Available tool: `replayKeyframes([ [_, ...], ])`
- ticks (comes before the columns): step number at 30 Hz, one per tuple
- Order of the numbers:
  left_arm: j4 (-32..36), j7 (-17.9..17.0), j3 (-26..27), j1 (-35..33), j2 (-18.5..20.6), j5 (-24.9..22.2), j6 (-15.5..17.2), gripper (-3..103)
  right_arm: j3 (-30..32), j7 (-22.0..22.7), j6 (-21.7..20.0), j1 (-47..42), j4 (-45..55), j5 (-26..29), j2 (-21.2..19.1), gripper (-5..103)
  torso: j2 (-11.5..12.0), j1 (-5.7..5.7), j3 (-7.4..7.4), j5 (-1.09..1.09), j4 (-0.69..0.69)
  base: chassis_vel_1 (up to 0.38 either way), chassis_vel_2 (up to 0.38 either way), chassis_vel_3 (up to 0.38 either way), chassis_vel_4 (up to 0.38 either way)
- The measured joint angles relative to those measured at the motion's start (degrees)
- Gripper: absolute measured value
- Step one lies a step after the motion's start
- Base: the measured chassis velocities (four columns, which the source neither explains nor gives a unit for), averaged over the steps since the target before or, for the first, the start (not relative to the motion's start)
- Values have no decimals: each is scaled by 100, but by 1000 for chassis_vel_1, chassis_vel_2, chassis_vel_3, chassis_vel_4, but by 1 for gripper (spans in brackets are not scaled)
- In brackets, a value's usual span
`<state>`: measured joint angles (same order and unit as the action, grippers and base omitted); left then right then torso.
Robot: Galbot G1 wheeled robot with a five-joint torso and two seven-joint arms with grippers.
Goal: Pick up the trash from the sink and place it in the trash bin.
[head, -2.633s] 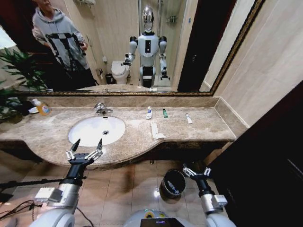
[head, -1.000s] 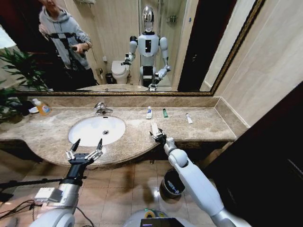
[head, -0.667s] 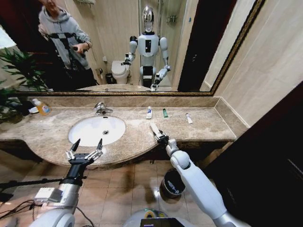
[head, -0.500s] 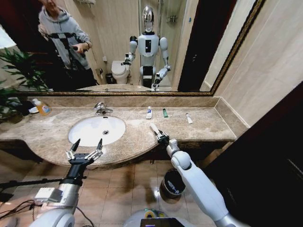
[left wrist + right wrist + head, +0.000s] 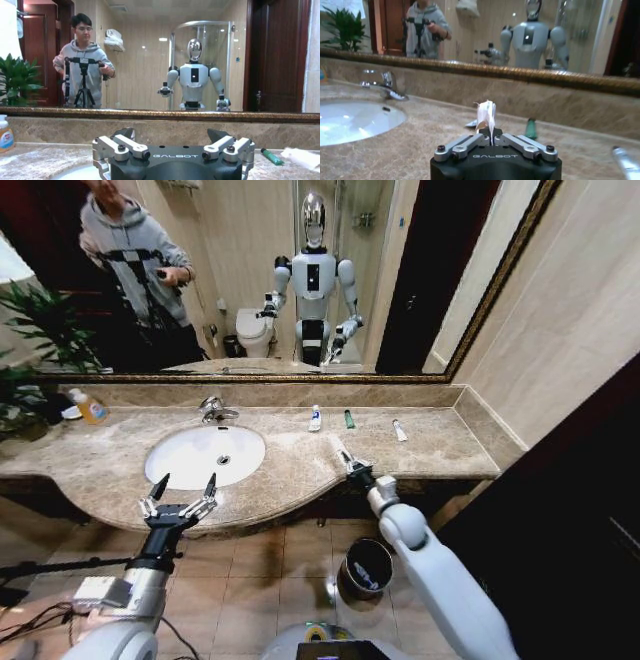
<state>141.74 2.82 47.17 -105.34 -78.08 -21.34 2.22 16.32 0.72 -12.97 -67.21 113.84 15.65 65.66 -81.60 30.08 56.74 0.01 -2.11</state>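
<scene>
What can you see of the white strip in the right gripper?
The thin white strip, paper-like and slightly crumpled, stands upright, its lower end pinched between the shut fingers of the right gripper. In the head view it is held above the front edge of the brown marble counter, right of the white oval sink, with nothing else touching it.

My right arm is extended forward toward one o'clock, forearm rising from the lower right of the head view. The right claw [image 5: 349,463] is closed, its fingers [image 5: 470,143] pressed together on the white strip [image 5: 486,114], which stands upright between them. My left arm is parked raised at eleven o'clock, wrist level. The left claw [image 5: 180,489] points forward with its two fingers [image 5: 210,484] spread wide, gripping nothing.
</scene>
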Motion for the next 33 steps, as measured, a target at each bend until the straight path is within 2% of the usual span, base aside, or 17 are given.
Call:
replayKeyframes([
  [6,0,-2,1,0,0,0,0,100,529,7,171,-924,622,0,-114,0,0,0,0,-1,0,0,0,0,0],
  [7,0,-2,1,0,-1,0,0,100,830,-5,362,-1426,741,-73,-34,0,0,-1,0,1,0,0,0,0,0],
  [9,0,-1,0,0,-1,0,0,100,932,-19,448,-1597,761,-121,16,0,0,0,0,0,0,0,0,0,0],
  [12,1,-1,0,0,0,0,0,100,1302,-123,973,-2482,678,-281,272,0,0,-1,0,1,1,0,0,0,0],
  [13,1,-1,0,0,0,0,0,100,1302,-123,973,-2482,678,-281,272,0,0,-1,0,1,1,0,0,0,0],
  [15,0,-1,0,0,0,0,0,100,1451,-185,1424,-2970,408,-427,411,0,-1,-1,-1,0,2,0,0,0,0],
  [17,0,-2,0,0,-1,0,0,100,1492,-209,1681,-3167,110,-527,499,0,-1,-1,0,0,2,0,0,0,0],
  [18,0,-2,0,0,0,0,0,100,1499,-211,1831,-3200,-148,-626,553,0,-1,-1,0,0,2,0,0,0,0],
  [23,0,-2,0,0,0,0,0,100,1453,-204,2067,-3080,-993,-1010,673,0,0,0,0,0,1,0,0,0,0],
  [26,0,-2,0,0,0,0,0,100,1280,-211,2127,-2625,-2248,-1498,775,0,0,0,1,0,1,0,0,0,0],
  [27,0,-2,0,0,0,0,0,100,1280,-211,2127,-2625,-2248,-1498,775,0,0,0,1,0,1,0,0,0,0],
  [29,0,-2,1,0,0,0,0,100,1200,-230,2192,-2219,-3155,-1675,898,0,0,0,1,1,0,0,0,0,0],
  [33,0,-2,0,0,0,0,0,100,1116,-290,2222,-1867,-3941,-1738,992,0,1,1,1,0,0,0,0,0,0],
])
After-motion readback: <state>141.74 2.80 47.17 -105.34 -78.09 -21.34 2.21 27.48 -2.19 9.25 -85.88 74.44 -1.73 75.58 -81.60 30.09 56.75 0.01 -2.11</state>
